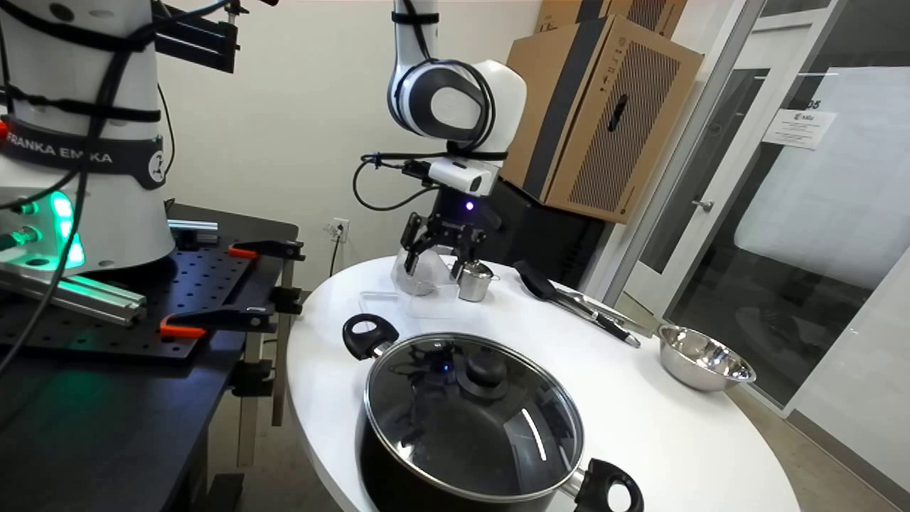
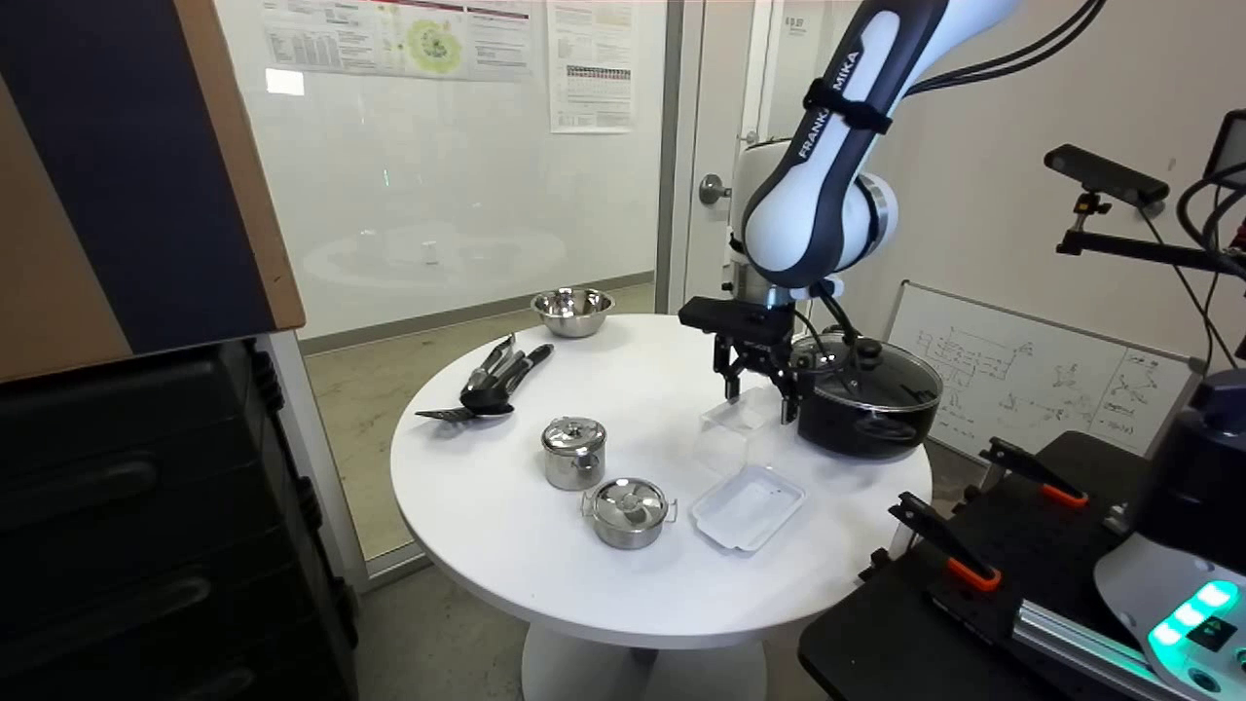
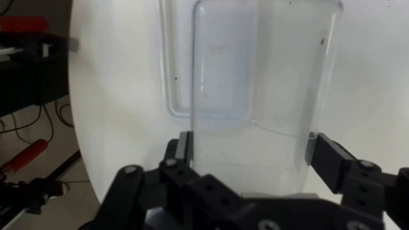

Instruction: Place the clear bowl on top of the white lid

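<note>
The clear bowl is a see-through, box-shaped container; it shows in the wrist view (image 3: 271,95) and below the jaws in an exterior view (image 2: 725,446). My gripper is at its side walls in the wrist view (image 3: 250,148), one finger pad against each wall. It also shows in both exterior views (image 1: 434,273) (image 2: 759,406). The white lid, a shallow rectangle with a raised rim, lies flat on the table (image 2: 750,508). In the wrist view the lid (image 3: 179,64) shows below the bowl, partly through it, offset left. I cannot tell whether the bowl touches the table.
A black pot with glass lid (image 1: 476,427) stands close beside the gripper (image 2: 866,419). Two lidded steel pots (image 2: 574,453) (image 2: 631,513) stand near the white lid. Black utensils (image 2: 496,385) and a steel bowl (image 2: 572,313) lie farther along the round table (image 2: 545,584).
</note>
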Motion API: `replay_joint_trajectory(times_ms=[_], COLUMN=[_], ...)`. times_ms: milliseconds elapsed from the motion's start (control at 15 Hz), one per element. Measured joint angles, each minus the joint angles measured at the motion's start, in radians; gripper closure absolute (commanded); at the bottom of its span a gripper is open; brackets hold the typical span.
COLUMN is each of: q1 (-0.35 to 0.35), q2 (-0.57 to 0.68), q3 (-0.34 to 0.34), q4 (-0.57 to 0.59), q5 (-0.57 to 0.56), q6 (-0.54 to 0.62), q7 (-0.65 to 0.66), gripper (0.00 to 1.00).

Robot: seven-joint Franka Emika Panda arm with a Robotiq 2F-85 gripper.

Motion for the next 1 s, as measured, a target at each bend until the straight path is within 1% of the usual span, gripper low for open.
replay_joint_trajectory(times_ms=[200,400,600,1000], q1=[-0.010,-0.018,-0.025,-0.026], q2=[-0.051,-0.081,-0.087,-0.077], q3=[0.000,0.005,0.020,0.054], q4=[-0.083,-0.134,-0.155,-0.155], q5=[-0.038,-0.056,-0.058,-0.057], q6=[0.000,0.000,0.001,0.018], q7=[-0.009,-0.013,-0.013,-0.013], gripper=[0.36,0.36,0.36,0.36])
